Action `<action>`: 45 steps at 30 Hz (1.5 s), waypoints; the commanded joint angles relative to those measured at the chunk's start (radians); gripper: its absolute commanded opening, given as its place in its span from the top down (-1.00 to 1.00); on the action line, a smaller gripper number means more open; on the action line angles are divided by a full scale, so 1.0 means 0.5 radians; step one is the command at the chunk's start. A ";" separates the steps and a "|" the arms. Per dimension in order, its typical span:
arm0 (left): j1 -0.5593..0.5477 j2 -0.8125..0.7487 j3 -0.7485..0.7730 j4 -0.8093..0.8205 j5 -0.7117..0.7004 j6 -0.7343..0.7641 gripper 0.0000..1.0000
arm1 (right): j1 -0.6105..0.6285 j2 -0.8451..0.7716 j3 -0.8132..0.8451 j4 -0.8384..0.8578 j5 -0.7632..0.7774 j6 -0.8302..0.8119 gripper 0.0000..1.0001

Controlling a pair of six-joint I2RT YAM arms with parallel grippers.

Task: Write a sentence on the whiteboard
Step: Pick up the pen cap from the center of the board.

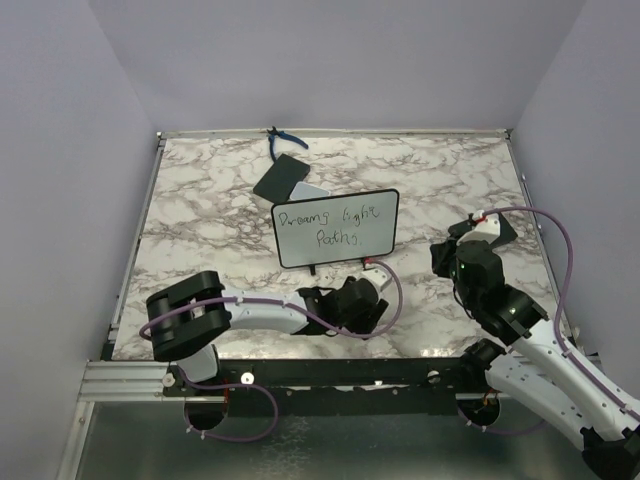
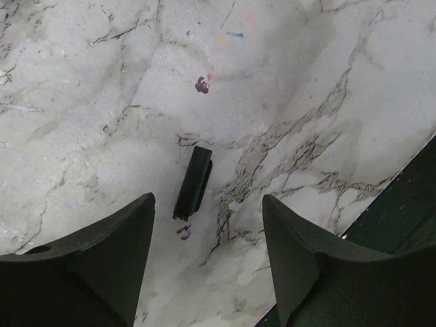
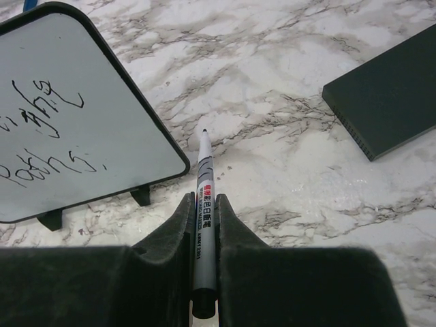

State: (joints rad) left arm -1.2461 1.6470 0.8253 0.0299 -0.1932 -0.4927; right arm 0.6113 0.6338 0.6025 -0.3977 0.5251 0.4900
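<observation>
The whiteboard (image 1: 383, 205) stands on its two black feet mid-table, with the sentence (image 1: 330, 225) written on it in two dark lines. In the right wrist view the board's corner (image 3: 146, 139) and part of the writing (image 3: 48, 129) sit at the left. My right gripper (image 3: 204, 199) is shut on a grey whiteboard marker (image 3: 204, 170), its bare tip pointing ahead just right of the board. In the top view the right gripper (image 1: 462, 240) hovers right of the board. My left gripper (image 2: 208, 199) is open over the marble with nothing between its fingers. A small black cap (image 2: 193, 182) lies just ahead of them.
A flat black rectangle (image 1: 281, 177) and a small grey-white pad (image 1: 310, 190) lie behind the board, and blue-handled pliers (image 1: 285, 140) rest at the back wall. Another dark block shows at the right of the right wrist view. The table's dark front edge (image 2: 402, 204) is close.
</observation>
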 commanded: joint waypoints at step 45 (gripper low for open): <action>0.010 -0.613 -0.157 -0.349 0.118 1.265 1.00 | -0.008 0.075 0.269 -0.374 -0.725 -0.030 0.99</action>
State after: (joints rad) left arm -1.2438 1.5085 0.8131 -0.1738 -0.0963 0.0681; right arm 0.6113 0.6228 0.6594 -0.5030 0.3546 0.4969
